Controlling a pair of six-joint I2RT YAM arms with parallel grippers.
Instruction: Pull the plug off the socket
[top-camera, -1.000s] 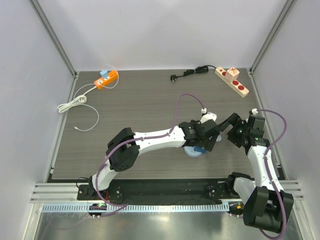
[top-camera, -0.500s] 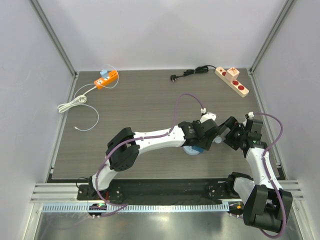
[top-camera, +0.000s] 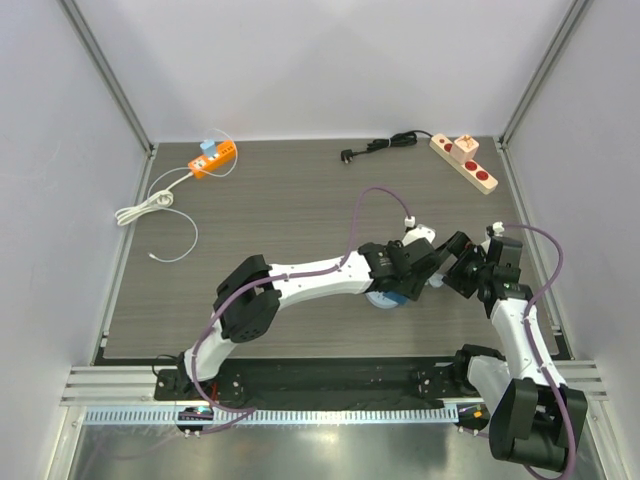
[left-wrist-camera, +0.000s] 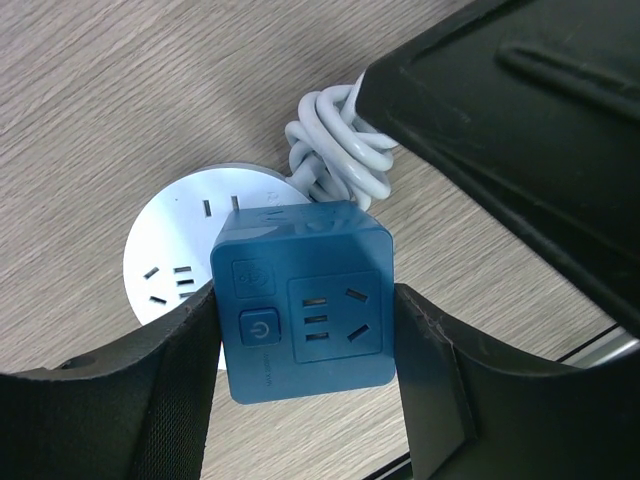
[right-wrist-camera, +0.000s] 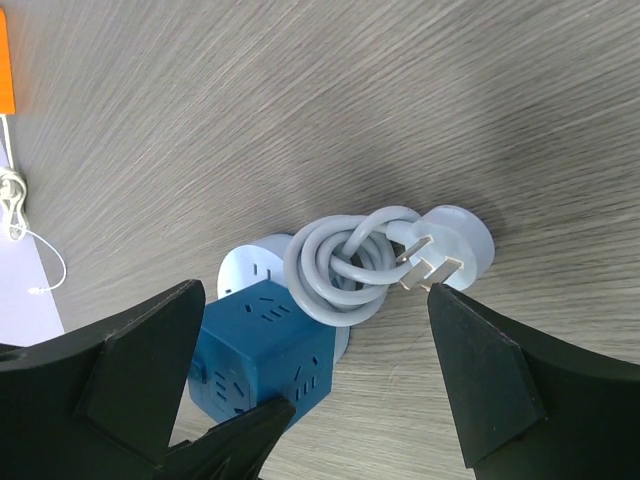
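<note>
A blue cube plug (left-wrist-camera: 310, 255) sits plugged into a round white socket (left-wrist-camera: 175, 235) on the wooden table. My left gripper (left-wrist-camera: 305, 305) is shut on the cube, one finger on each side. The socket's white cable coil (right-wrist-camera: 335, 270) and its white pronged plug (right-wrist-camera: 455, 245) lie beside it. My right gripper (right-wrist-camera: 315, 293) is open, hovering over the coil, next to the cube (right-wrist-camera: 260, 350). In the top view the left gripper (top-camera: 405, 281) and right gripper (top-camera: 450, 270) are close together over the socket (top-camera: 383, 304).
An orange power strip (top-camera: 213, 157) with a loose white cable (top-camera: 150, 205) lies at the back left. A beige power strip with red buttons (top-camera: 464, 162) and a black cord (top-camera: 385, 145) lie at the back right. Enclosure walls stand on three sides.
My right gripper has moved left, closer to the socket and the left gripper. The left gripper has stayed on the blue cube.
</note>
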